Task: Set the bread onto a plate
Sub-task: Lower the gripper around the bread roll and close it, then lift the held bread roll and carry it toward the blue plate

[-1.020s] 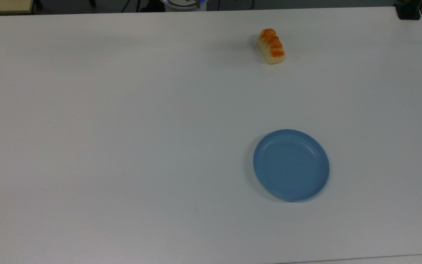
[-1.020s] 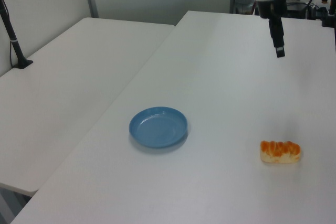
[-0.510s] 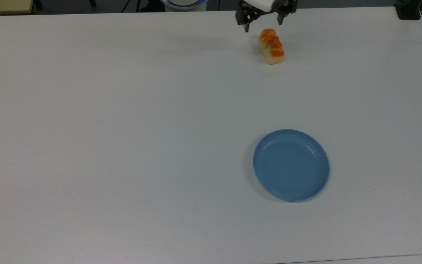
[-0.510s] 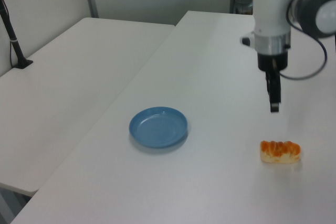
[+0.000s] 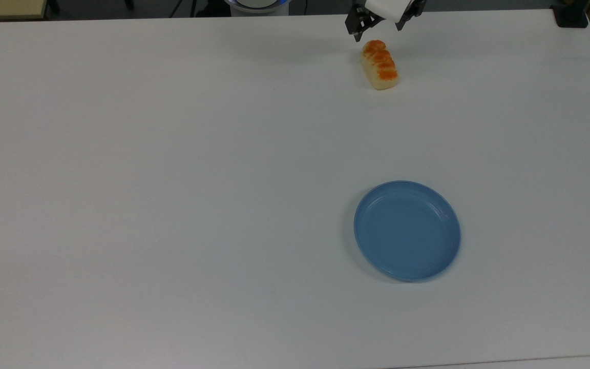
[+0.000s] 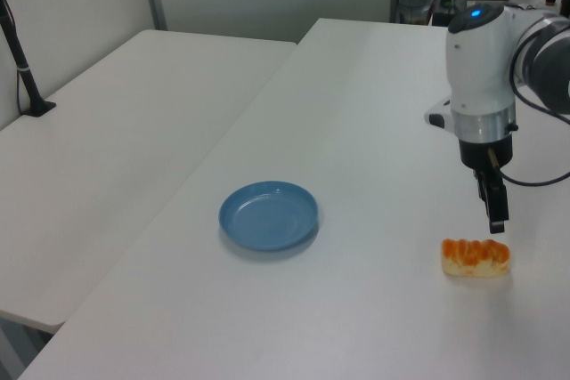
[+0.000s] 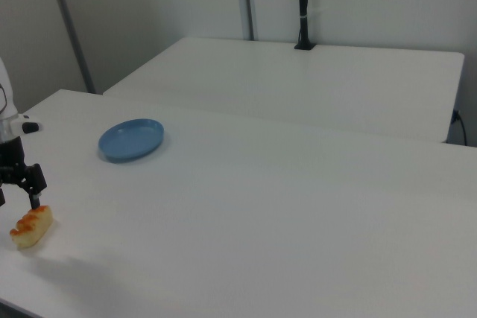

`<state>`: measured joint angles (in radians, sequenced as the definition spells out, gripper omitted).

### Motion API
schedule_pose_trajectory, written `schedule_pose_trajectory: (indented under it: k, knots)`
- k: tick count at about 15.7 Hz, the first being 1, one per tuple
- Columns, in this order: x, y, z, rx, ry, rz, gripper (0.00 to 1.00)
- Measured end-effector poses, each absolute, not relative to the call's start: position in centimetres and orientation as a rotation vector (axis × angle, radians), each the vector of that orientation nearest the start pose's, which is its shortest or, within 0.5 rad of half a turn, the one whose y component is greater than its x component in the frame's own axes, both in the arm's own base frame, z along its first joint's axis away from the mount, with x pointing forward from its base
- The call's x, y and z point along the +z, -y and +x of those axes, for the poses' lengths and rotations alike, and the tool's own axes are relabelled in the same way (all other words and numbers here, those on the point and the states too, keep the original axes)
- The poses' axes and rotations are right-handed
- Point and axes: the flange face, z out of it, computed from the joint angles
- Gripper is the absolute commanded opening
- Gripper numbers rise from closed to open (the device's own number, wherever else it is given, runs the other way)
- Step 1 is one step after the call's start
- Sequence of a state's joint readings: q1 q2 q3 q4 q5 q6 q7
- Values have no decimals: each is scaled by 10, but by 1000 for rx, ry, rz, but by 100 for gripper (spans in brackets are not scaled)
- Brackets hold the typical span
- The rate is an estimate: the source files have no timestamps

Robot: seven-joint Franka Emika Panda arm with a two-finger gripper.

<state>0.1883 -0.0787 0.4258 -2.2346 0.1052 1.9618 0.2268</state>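
The bread lies flat on the white table near the top view's upper edge, pale cream with an orange-brown lumpy top; it is also seen as bread and bread. My gripper hangs open just above the loaf's far end, with nothing between its fingers. In the left view the gripper points straight down, its tips a little above the bread. The right view has the gripper over the loaf too. The light-blue plate sits bare and well apart, also seen as plate and plate.
A black clamp sits at the table's corner in the top view's upper right. A second white table adjoins on the left view's left, with a black pole on it. The arm's base stands at the top view's upper edge.
The arm swung over from the base side and came down. The gripper went from high up near the table's edge by the arm's base to just above the bread. Bread and plate stayed put.
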Motion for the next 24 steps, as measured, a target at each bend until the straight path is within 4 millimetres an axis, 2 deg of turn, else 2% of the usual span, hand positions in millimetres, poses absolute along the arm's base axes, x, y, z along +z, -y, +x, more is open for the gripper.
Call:
schedule_pose_trajectory:
  k: [6, 10, 14, 16, 17, 20, 24]
  knots:
    - [338, -311, 393, 341, 425, -3119, 100]
    - [328, -311, 399, 264, 406, -3159, 100]
    - [319, -305, 396, 238, 455, -3218, 100]
    - [314, -305, 393, 252, 466, -3222, 81]
    - [311, -307, 390, 260, 476, -3223, 65]
    - [305, -315, 383, 274, 455, -3233, 44]
    - [313, -316, 390, 245, 408, -3233, 44]
